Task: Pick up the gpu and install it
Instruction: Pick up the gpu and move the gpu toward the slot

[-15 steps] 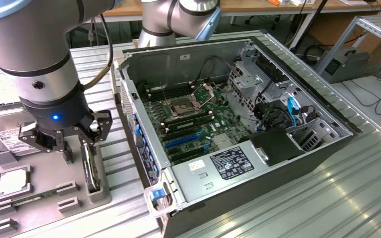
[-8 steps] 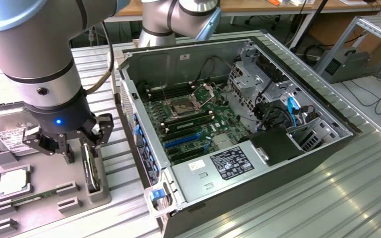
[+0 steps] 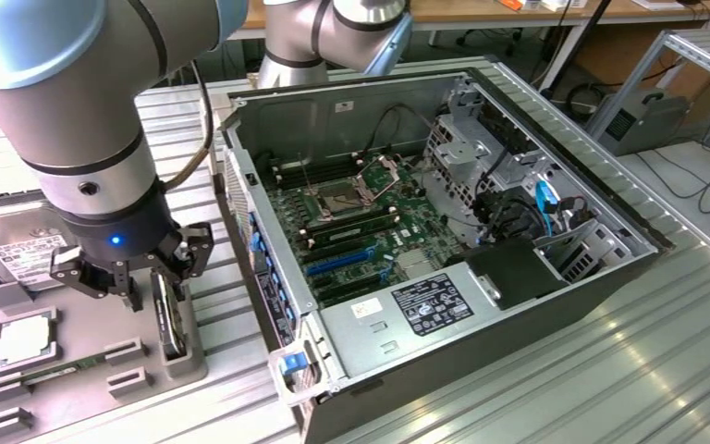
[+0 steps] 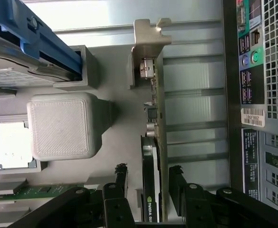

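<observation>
- The pincer is part open. In the wrist view its black fingers stand on either side of the graphics card, with a clear gap on one side and very little on the other. It has nothing clamped.
- The graphics card stands on its long edge in a slot of the gray tray. In the exterior view it sits just under the pincer, at about 5 o'clock from it.
- The card's silver end bracket is at the end away from the fingers.
- The arm rises from the pincer toward 11 o'clock in the exterior view.
- On the same tray, the processor chip lies at 8 o'clock from the pincer and the green memory stick at 7 o'clock.
- The hard drive, with its white label, lies at 9 o'clock.
- The open computer case lies on its side at 3 o'clock, just beside the tray, with its green circuit board facing up.
- Tray and case rest on a ribbed metal table.
</observation>
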